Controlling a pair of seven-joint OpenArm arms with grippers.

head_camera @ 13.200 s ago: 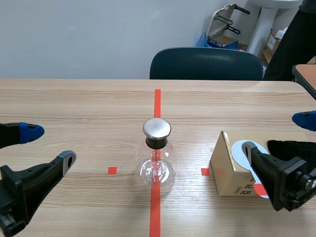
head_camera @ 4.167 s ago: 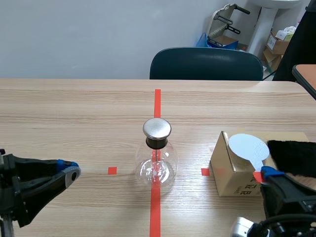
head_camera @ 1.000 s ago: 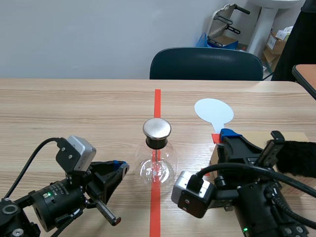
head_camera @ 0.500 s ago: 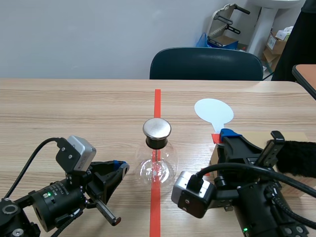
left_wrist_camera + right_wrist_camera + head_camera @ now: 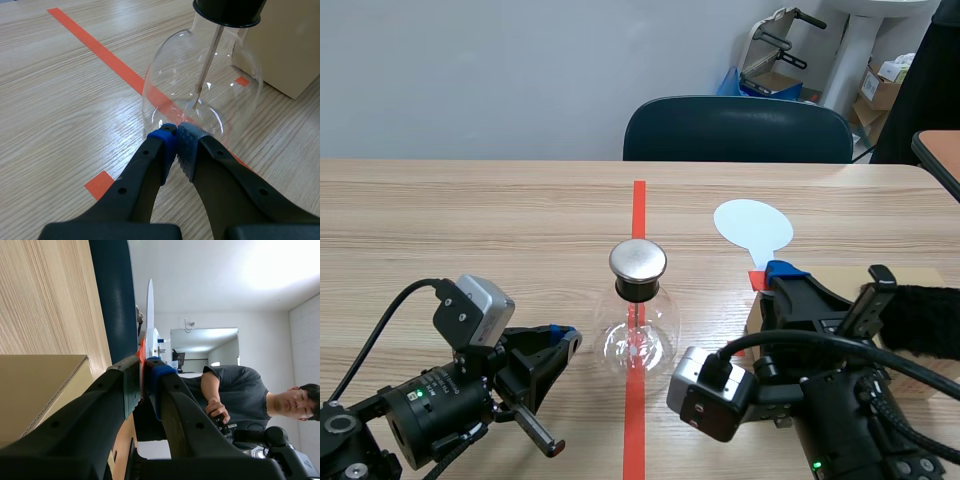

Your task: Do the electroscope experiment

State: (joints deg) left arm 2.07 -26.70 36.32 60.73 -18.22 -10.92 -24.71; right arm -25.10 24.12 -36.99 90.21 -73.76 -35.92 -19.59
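Observation:
The electroscope point(image 5: 638, 320) is a clear glass flask with a black collar and a round metal cap, standing on the red centre tape. In the left wrist view its bulb point(image 5: 202, 90) is just ahead of my left gripper point(image 5: 176, 134), whose fingers meet shut with nothing between them. My left gripper point(image 5: 563, 340) sits low on the table, left of the flask. My right gripper point(image 5: 780, 272) is raised right of the flask, shut on the red handle of a pale blue paddle point(image 5: 752, 226). The right wrist view shows the paddle point(image 5: 150, 310) edge-on between the pads.
A cardboard box point(image 5: 782, 350) stands at the right, mostly behind my right arm, with a black fuzzy cloth point(image 5: 928, 320) on it. A dark blue chair point(image 5: 738, 128) stands behind the table's far edge. A person point(image 5: 240, 395) shows in the right wrist view.

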